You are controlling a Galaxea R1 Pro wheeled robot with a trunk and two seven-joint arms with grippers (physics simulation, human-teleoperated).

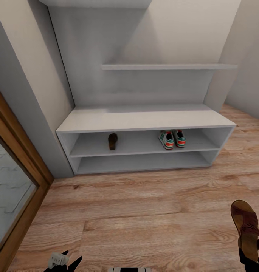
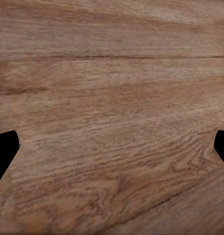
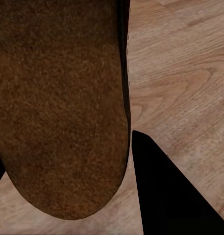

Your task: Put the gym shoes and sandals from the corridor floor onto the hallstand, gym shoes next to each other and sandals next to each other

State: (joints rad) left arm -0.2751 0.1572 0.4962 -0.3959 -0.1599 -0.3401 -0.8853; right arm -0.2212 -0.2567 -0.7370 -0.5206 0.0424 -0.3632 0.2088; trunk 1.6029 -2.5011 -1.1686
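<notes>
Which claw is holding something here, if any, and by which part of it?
The right claw holds a brown sandal by the end nearest the robot, one finger against its side. The left claw is open over bare floor, holding nothing.

Right gripper (image 1: 252, 260) low at the right, clamped on a sandal (image 1: 247, 226); left gripper (image 1: 65, 260) low, fingers (image 2: 5, 152) spread wide.

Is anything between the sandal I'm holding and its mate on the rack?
Nothing visible. Open corridor floor lies between the held sandal and the shelf beside the other sandal; the gym shoes sit well aside.
</notes>
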